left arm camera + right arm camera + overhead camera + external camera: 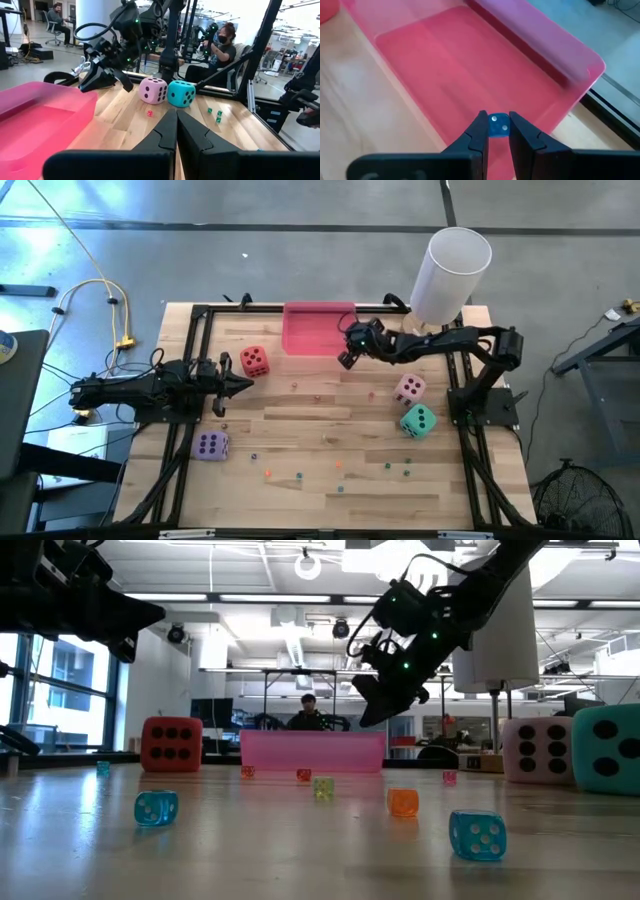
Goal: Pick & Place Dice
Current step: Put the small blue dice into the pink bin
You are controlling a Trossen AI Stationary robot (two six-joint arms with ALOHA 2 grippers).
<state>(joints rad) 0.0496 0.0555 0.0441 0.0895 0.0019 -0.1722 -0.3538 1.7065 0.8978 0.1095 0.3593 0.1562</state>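
My right gripper point(497, 131) is shut on a tiny blue die point(498, 124) and hangs above the pink tray point(470, 65), near its right end, as the high view shows point(347, 358). In the low view it is raised point(372, 710) over the tray point(312, 752). My left gripper point(245, 385) is shut and empty, raised just near of the red die point(254, 360). The pink die point(409, 388) and teal die point(418, 420) rest at right, the purple die point(211, 445) at near left. Tiny dice point(477, 835) lie scattered. My right gripper pinches the tiny blue die point(495, 120) between its two fingertips point(479, 131), one on each side face. The fingers slant down toward the tray from the table's right. The die is lifted clear, over the tray's floor by its near wall.
A tall white cylinder point(450, 270) stands at the far right corner to the right of the tray. Black frame rails point(190, 330) run along the table's edges. Tiny dice lie on the near half of the wood: teal point(156, 807), orange point(403, 802), yellow-green point(322, 788). People sit in the room beyond.
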